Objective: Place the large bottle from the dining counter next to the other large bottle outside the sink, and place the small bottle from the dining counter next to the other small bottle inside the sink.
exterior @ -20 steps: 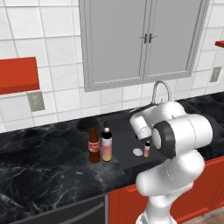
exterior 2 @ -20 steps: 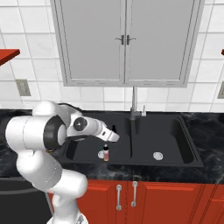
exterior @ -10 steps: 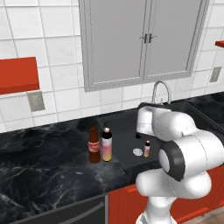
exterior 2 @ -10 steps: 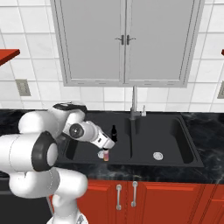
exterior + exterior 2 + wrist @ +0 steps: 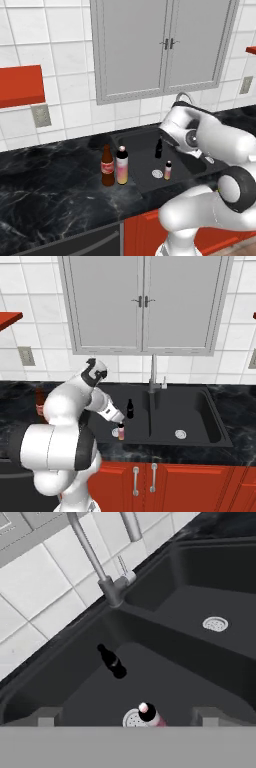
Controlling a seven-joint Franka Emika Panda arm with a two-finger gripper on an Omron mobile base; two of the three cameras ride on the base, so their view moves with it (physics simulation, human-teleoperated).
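Jaws wide open above the sink (image 5: 200, 572); two small bottles (image 5: 150, 714) stand inside, apart, both upright.

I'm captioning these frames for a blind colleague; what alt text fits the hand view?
Looking down into a black sink: a small dark bottle stands on the basin floor, and a small pink bottle with a white cap stands beside a drain, between the open gripper's fingertips. A faucet rises against white tiles.

White tiled wall (image 5: 65, 65), grey cabinet (image 5: 160, 45)
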